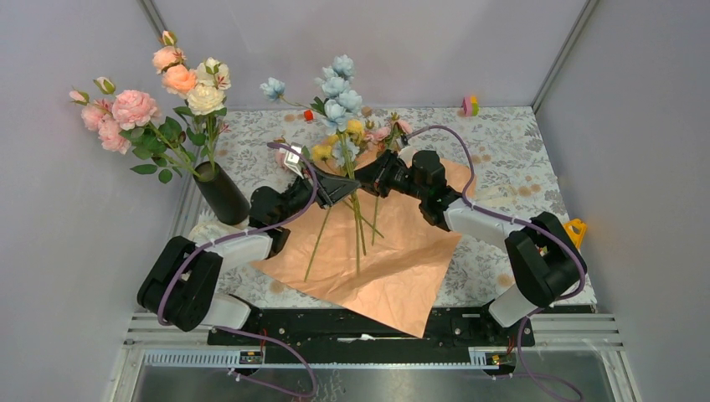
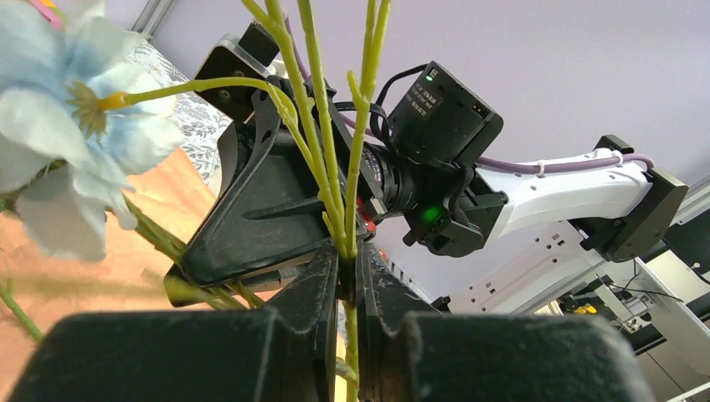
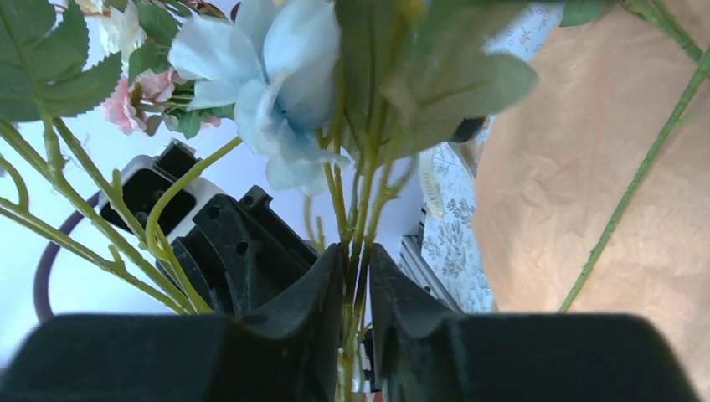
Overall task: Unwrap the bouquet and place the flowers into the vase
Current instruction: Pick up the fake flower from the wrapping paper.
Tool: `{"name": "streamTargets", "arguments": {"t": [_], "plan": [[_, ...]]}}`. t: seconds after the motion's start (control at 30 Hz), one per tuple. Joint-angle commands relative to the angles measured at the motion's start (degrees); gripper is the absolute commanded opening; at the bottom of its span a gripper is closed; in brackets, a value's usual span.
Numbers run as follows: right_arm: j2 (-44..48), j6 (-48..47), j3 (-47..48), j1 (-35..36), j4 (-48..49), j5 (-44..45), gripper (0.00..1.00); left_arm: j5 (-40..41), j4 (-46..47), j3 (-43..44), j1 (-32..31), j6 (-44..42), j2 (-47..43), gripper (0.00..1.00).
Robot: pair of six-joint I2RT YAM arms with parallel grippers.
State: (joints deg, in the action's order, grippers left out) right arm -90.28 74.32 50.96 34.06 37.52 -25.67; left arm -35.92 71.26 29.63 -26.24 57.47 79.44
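Flowers (image 1: pixel 338 89) tight between left, right fingers (image 2: pixel 308 311)

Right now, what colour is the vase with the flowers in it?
The vase is plain black. It shows best in the top external view.

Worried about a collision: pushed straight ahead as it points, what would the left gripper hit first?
Most likely the right gripper, facing it just past the flower stems both grip; the gap looks small.
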Motion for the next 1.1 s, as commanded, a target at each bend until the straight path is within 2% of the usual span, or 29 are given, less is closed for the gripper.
{"name": "streamTargets", "arguments": {"t": [0.0,0.13,0.47,0.73,0.93,1.0,1.07], "plan": [[-0.37,0.48,1.74,-0.07,4.17,-0.64,0.17,0.17,3.65,2.44,-0.3,-1.59,-1.52,0.0],[-0.06,-0.98,0.37,-0.19,3.7,1.95,0.0,-0.85,-0.18,2.8,-0.3,-2.22,-4.32,0.0],[-0.66,-10.58,0.28,-0.19,-1.71,10.17,0.0,-1.62,-18.53,2.43,-0.3,-9.44,-16.06,0.02],[-2.32,-17.29,1.19,-0.19,-6.84,13.74,0.0,-0.84,-34.56,5.82,-0.22,-15.17,-23.15,0.02],[-2.67,-17.35,1.53,-0.16,-6.23,13.45,0.0,-1.85,-36.47,6.71,-0.06,-13.49,-22.41,0.0],[-2.36,-18.2,1.72,-0.21,-6.76,13.48,0.08,-1.95,-36.8,7.01,0.11,-12.83,-22.44,0.0],[-1.98,-18.82,1.53,-0.14,-7.37,14.34,0.1,-2.14,-37.29,7.48,0.43,-12.34,-22.85,0.0]]}}
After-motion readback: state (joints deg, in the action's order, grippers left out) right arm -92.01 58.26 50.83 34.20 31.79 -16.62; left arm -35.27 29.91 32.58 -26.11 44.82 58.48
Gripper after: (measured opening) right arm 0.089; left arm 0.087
